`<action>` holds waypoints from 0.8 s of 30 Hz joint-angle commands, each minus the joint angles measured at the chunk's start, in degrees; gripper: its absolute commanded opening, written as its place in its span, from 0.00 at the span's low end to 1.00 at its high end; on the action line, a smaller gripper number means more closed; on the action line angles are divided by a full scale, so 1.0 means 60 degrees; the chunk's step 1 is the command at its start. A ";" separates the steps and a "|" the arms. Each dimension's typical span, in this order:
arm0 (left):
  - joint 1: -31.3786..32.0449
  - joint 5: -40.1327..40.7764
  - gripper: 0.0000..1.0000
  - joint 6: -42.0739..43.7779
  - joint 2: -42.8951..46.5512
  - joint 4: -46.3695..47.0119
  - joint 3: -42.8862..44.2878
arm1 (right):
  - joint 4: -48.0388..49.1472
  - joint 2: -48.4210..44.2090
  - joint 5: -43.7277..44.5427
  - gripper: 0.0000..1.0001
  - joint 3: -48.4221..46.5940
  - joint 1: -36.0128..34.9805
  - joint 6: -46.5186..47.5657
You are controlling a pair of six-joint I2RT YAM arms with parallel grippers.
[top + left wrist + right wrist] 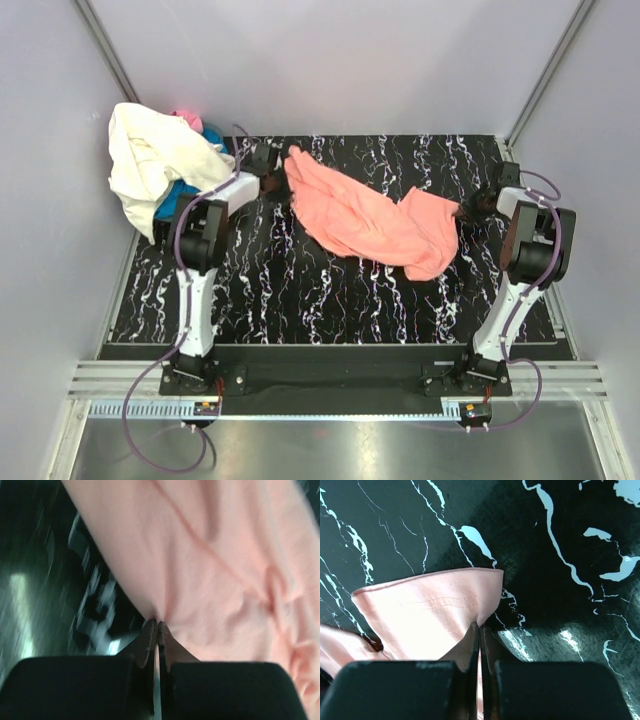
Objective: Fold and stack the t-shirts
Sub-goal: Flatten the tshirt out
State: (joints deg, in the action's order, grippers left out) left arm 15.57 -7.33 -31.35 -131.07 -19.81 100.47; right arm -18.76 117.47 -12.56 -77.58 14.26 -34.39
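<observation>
A salmon-pink t-shirt lies stretched and rumpled across the middle of the black marbled table. My left gripper is shut on its left edge, seen close in the left wrist view, where the shirt fills the upper right of the frame. My right gripper is shut on its right hemmed corner, with its fingertips pinching the cloth. A cream-white shirt is heaped at the back left over a bright blue shirt and a bit of hot pink cloth.
Grey walls enclose the table on three sides. The heap hangs over the table's left edge. A metal rail runs along the near edge by the arm bases.
</observation>
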 commanded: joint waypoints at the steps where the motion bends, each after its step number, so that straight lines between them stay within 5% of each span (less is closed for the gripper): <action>1: 0.0085 0.0720 0.00 -0.0135 0.2780 0.0559 -0.2469 | -0.0022 -0.0415 0.0261 0.00 0.0448 -0.0033 0.0063; 5: 0.0230 0.1163 0.00 -0.0618 0.5594 0.1484 -0.6493 | 0.0080 -0.1237 0.0641 0.00 0.1078 -0.0019 0.0005; 8: 0.0698 0.1207 0.00 -0.0926 0.6871 0.1691 -0.7790 | 0.0066 -0.1779 0.0803 0.00 0.1562 -0.0019 0.0004; 9: 0.0831 0.1208 0.08 -0.1028 0.7062 0.1517 -0.8331 | 0.0109 -0.1897 0.0833 0.00 0.1708 -0.0019 -0.0010; 10: 0.0948 0.1193 0.46 -0.1029 0.7441 0.1472 -0.8568 | 0.0168 -0.2173 0.0862 0.00 0.2043 -0.0019 0.0004; 11: 0.1181 0.1193 0.66 -0.1044 0.7633 0.1399 -0.8773 | 0.0255 -0.2306 0.0949 0.00 0.2206 -0.0019 0.0004; 14: 0.1301 0.2011 0.97 -0.0971 0.8541 0.0960 -0.9011 | 0.0374 -0.2644 0.0936 0.00 0.2617 -0.0019 0.0019; 19: 0.1170 0.3535 0.99 -0.0488 0.8618 0.0504 -0.8162 | 0.0476 -0.2996 0.0658 0.00 0.2881 -0.0019 0.0019; 24: 0.0599 0.3495 0.97 -0.0297 0.6747 0.0838 -0.6872 | 0.0286 -0.3362 0.0628 0.00 0.2852 -0.0033 0.0121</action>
State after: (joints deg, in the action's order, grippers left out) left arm 21.19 10.90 -34.63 -85.19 -18.65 55.22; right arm -17.85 100.79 -8.69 -60.14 14.26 -34.35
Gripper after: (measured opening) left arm 0.972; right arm 0.012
